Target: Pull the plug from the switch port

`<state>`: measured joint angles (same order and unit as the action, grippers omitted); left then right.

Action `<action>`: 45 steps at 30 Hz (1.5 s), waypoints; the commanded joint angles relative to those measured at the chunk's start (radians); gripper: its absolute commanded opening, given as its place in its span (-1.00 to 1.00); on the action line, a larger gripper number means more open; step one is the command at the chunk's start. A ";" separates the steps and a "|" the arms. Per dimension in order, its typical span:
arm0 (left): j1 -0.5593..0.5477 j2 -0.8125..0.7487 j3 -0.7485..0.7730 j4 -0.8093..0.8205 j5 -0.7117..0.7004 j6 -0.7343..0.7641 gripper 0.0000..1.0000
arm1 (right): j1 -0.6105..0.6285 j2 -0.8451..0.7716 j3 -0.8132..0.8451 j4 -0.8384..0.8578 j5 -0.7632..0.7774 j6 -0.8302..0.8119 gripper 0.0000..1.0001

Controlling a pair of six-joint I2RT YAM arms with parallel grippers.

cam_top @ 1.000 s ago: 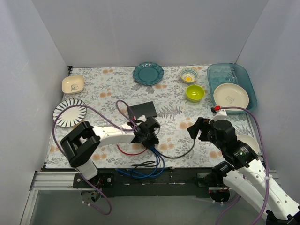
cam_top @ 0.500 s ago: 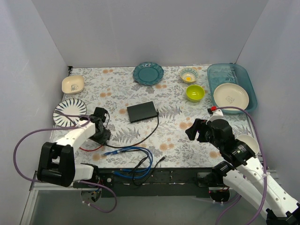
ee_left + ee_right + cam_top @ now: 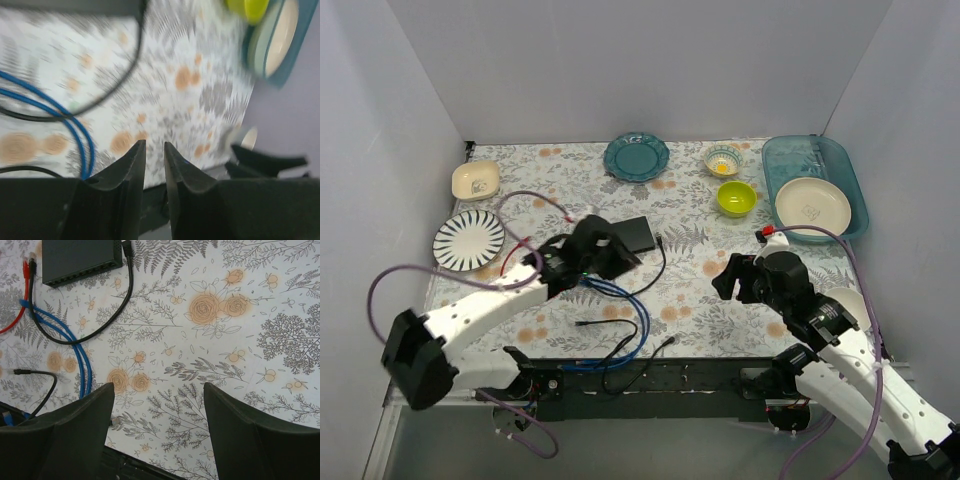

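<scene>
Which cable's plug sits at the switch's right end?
The black cable; its plug meets the switch at that corner, while the red cable and blue cables lie off to the left.

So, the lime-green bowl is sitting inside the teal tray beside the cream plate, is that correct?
Not quite. The lime-green bowl sits on the tablecloth just left of the teal tray, outside it. Only the cream plate lies in the tray. The top external view shows this.

Your left arm (image 3: pixel 480 310) and right arm (image 3: pixel 842 376) are white with black joints; a purple cable (image 3: pixel 372 300) loops off each.
</scene>
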<state>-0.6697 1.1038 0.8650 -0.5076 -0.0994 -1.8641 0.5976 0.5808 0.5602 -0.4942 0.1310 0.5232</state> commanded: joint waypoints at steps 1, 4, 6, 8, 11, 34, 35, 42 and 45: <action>-0.285 0.212 0.043 0.089 0.078 0.127 -0.56 | -0.001 0.028 -0.003 0.071 -0.007 -0.009 0.58; -0.361 0.258 -0.019 0.128 0.154 0.141 -0.59 | -0.001 0.051 0.004 0.077 -0.005 -0.006 0.58; -0.389 0.280 -0.041 0.165 0.178 0.158 -0.60 | -0.001 0.060 0.003 0.088 -0.011 -0.005 0.58; -0.407 0.341 -0.049 0.175 0.199 0.178 -0.61 | -0.001 0.074 -0.002 0.094 -0.016 0.003 0.58; -0.415 0.450 -0.035 0.164 0.181 0.177 -0.64 | -0.001 0.090 -0.010 0.112 -0.024 0.014 0.58; 0.479 0.150 -0.291 -0.330 -0.031 -0.030 -0.61 | -0.004 0.146 -0.014 0.120 -0.033 0.001 0.58; 0.527 0.131 -0.287 -0.318 -0.010 -0.002 -0.61 | -0.004 0.148 -0.016 0.126 -0.036 0.001 0.58; 0.605 0.016 -0.094 -0.356 -0.111 -0.043 -0.61 | -0.002 0.143 -0.016 0.128 -0.047 -0.011 0.58; 0.601 -0.088 0.004 -0.289 -0.135 -0.026 -0.55 | -0.001 0.145 -0.016 0.123 -0.044 -0.014 0.58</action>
<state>-0.0628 1.1614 0.7208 -0.8394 -0.1379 -1.9064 0.5961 0.7334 0.5442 -0.4061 0.0937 0.5232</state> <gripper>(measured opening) 0.210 0.789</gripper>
